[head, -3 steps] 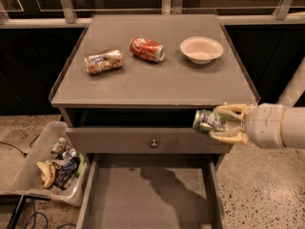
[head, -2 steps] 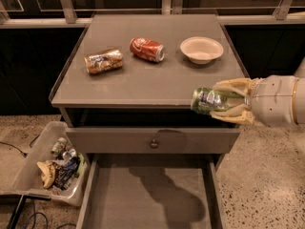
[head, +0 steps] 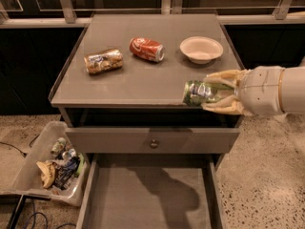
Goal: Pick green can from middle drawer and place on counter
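Note:
My gripper [head: 212,92] reaches in from the right and is shut on the green can [head: 201,92], holding it on its side above the front right edge of the counter [head: 143,82]. The can's silver end points left. The pale fingers [head: 223,76] wrap it above and below. The middle drawer [head: 147,194] stands pulled open at the bottom, with a bare grey floor carrying the arm's shadow.
On the counter lie a gold-brown can [head: 103,61], a red cola can [head: 147,49] and a white bowl [head: 201,48]. A drawer front with a round knob [head: 153,143] sits under the counter. A plastic bin of trash [head: 53,162] stands on the floor at left.
The gripper has lifted the green can from in front of the upper drawer to counter height and moved it slightly left over the counter's front right edge.

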You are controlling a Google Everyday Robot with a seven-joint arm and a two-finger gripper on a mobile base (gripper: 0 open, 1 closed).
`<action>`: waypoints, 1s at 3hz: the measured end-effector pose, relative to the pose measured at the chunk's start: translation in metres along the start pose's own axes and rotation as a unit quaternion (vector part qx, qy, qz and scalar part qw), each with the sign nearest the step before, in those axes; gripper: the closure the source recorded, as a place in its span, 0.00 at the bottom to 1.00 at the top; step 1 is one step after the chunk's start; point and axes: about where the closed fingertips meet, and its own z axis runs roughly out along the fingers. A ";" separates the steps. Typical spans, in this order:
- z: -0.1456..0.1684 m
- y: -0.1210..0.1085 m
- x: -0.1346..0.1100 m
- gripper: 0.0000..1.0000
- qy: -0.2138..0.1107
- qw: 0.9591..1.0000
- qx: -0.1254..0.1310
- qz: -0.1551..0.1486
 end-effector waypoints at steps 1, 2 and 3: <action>0.030 -0.037 -0.002 1.00 -0.017 1.000 0.005 0.005; 0.066 -0.075 0.002 1.00 -0.025 0.999 0.000 0.041; 0.096 -0.096 0.003 1.00 -0.037 0.996 -0.013 0.085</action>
